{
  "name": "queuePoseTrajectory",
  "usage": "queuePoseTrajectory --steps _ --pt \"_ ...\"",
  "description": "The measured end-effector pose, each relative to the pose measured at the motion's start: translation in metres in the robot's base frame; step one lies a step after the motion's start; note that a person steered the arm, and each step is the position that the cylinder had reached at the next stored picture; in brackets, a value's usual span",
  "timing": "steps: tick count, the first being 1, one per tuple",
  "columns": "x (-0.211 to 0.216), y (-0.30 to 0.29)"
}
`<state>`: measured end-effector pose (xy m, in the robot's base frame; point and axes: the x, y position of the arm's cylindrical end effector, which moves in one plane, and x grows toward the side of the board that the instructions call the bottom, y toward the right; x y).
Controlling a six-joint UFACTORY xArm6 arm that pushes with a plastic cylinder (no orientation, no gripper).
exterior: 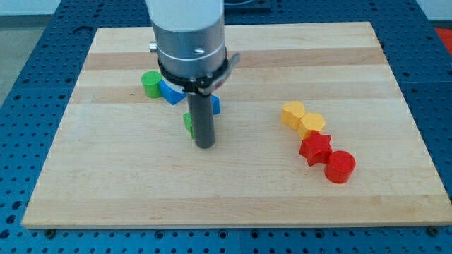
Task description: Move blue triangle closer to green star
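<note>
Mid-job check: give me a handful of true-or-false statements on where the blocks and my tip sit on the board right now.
1. My tip rests beside a small green block that is partly hidden by the rod. True.
2. The red star-shaped block lies at the view's left. False: it lies at the view's right, next to the red round block.
3. The green round block touches a blue block. True.
4. The two yellow blocks are far apart. False: they sit side by side.
5. The wooden board holds only green and blue blocks. False: red and yellow ones too.
</note>
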<state>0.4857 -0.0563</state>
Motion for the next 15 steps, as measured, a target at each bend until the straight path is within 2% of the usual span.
queuePoseTrajectory --steps 2,4,5,6,7,8,9,10,11,13,15 --pt "-0.066 -0.035" --pt "-0.111 -0.068" --pt "-0.073 -0.06" --pt "-0.003 -0.052" --pt "0.029 -0.007" --pt "-0.025 0.071" --pt "-0.029 0.076" --pt "-0.076 0.064" --pt "-0.099 0.041" --pt "-0.113 0.019" --pt "-0.087 0.043"
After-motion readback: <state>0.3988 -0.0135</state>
